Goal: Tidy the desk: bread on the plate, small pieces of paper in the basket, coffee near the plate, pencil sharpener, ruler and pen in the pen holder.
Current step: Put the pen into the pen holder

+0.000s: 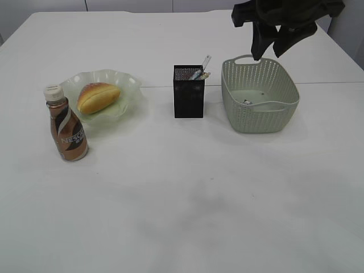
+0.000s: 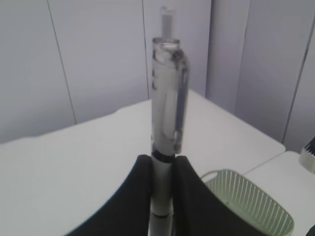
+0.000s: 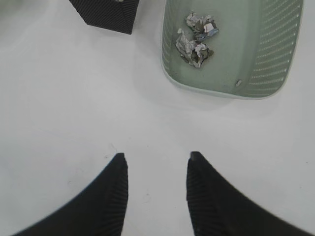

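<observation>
White desk (image 1: 187, 193) seen at a slant from the front. At left, green scalloped plate (image 1: 128, 85) carrying the bread (image 1: 98, 96); just in front of the plate and slightly left, upright coffee bottle (image 1: 67, 129) with white cap, close to the plate rim but whether touching cannot be told. At centre, black mesh pen holder (image 1: 189, 94) with slender items protruding from its top right corner, too small to identify individually. To its right, pale green perforated basket (image 1: 260, 96); contents barely visible here, resolved in the right wrist view as crumpled paper pieces (image 3: 196, 37) lying against the basket floor, plus a small pale speck near the basket wall, not identifiable. Dark arm structure (image 1: 284, 23) at the upper right edge, hanging above the basket's far side, cropped by the frame; it is the right arm. Left gripper (image 2: 161, 196) closed narrowly on the pen (image 2: 168, 103), held upright with clip and push-button uppermost; lower barrel hidden between the fingers and cut off by the frame bottom; basket rim partly visible at lower right. Right gripper (image 3: 156, 169) with jaws spread apart, nothing between them, poised above bare desk near the basket and a corner of the pen holder.
</observation>
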`<action>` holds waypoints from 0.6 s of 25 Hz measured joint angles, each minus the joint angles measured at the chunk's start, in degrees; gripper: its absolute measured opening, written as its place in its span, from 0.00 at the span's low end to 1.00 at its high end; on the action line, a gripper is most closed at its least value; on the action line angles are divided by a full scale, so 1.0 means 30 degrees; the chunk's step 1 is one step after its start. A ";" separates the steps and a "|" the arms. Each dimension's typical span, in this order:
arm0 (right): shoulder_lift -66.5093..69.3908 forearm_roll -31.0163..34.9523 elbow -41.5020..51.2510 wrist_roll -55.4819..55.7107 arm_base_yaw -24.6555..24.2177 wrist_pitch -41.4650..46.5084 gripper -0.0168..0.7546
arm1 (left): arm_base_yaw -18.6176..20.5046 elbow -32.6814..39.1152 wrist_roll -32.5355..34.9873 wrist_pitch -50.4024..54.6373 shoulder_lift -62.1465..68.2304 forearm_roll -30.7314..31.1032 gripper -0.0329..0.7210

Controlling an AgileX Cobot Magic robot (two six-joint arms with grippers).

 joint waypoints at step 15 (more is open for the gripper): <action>-0.0002 -0.1238 0.0000 0.0000 0.0000 0.0000 0.45 | 0.0303 0.7312 0.0000 -1.4621 0.3430 -0.1150 0.13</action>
